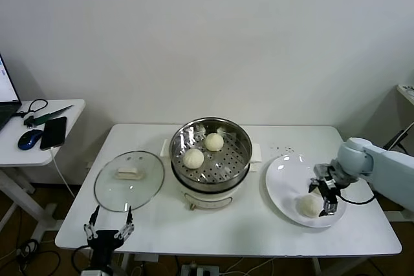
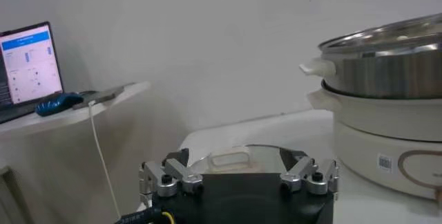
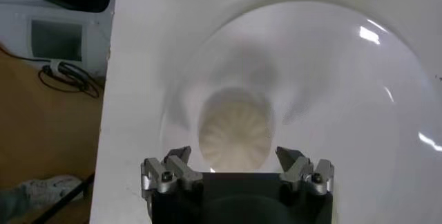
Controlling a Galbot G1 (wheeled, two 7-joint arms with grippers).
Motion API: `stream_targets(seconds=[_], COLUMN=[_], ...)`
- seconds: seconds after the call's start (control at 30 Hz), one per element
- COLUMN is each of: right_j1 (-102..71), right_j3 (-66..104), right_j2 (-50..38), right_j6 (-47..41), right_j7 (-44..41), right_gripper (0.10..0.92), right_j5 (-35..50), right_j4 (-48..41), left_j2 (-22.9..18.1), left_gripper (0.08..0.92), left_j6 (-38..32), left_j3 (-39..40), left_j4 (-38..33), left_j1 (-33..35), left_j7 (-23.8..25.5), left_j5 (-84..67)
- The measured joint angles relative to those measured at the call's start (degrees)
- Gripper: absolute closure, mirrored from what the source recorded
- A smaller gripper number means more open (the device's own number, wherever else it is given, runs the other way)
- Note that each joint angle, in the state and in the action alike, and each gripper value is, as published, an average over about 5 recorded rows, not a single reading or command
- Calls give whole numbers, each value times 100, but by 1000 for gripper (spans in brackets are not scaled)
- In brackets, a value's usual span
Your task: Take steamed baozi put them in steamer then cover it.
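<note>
Picking one of the two plated buns is judged to be the step in hand.

Head view: steamer (image 1: 210,153) at table centre on its white pot base, holding two baozi (image 1: 193,158), one beside the other. Cover (image 1: 129,180) lies flat on the table to the steamer's left, handle up. White plate (image 1: 284,185) to the steamer's right carries two baozi on the plate (image 1: 309,205); the fourth bun is only partly seen. Right gripper (image 1: 326,197) sits just over one plated bun, fingers spread wide, holding nothing. Left gripper (image 1: 108,232) idles at the table's near edge, just before the cover, equally wide and empty.

Left wrist view: cover handle (image 2: 230,157) just beyond the spread fingers; steamer wall to one side.

Right wrist view: bun centred between the finger pads (image 3: 169,171), not yet touched. To do this well, the fingers should descend evenly astride the bun, close gently so the soft dough is not dented, and avoid scraping the plate.
</note>
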Motion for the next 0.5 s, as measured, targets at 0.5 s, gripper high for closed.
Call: stream_targets(seconds=[0.5], right_j1=[-212], right_j3=[131], right_j2=[193], right_j6=[24], right_j7=[12], right_gripper=[306], right_j5=[-126], right_j4=[-163], left_j2=[-13], left_gripper=[177], left_j6=[-14], left_j3=[21], left_j4=[5], left_j1=[44], left_j7=[-13], left_j5=[17])
